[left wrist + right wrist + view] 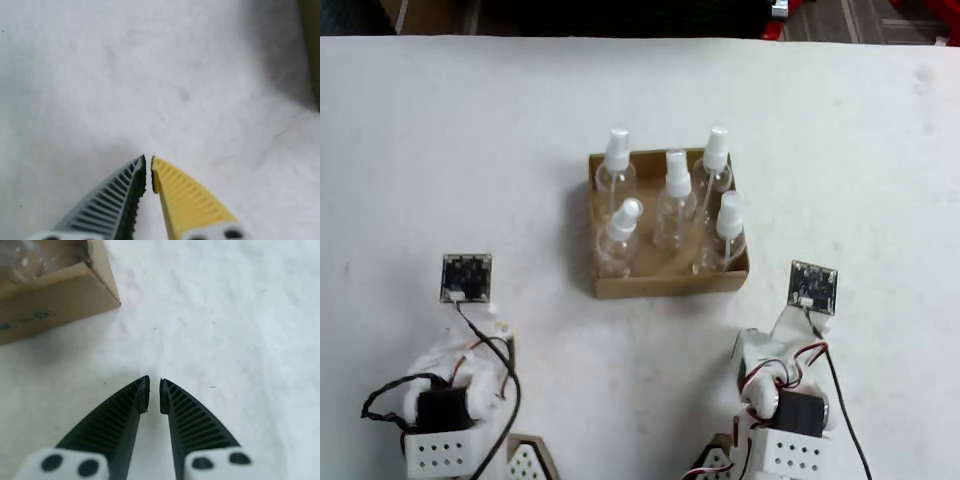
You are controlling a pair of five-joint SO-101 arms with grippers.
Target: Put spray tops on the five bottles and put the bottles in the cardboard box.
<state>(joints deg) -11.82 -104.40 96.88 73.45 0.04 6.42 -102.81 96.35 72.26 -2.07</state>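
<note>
Left wrist view has the left hand (148, 170) closed and empty over the bench (440, 150), the right hand (153, 395) likewise beside the cardboard box (665, 285), where five bottles (675, 205) stand with spray tops (677, 172) on, so I'd judge the task finished, calling for no further grasp.

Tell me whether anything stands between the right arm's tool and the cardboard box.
Nothing visible does. Only bare white table lies between the right arm's black tool, which is shut, and the near corner of the brown cardboard box.
</note>
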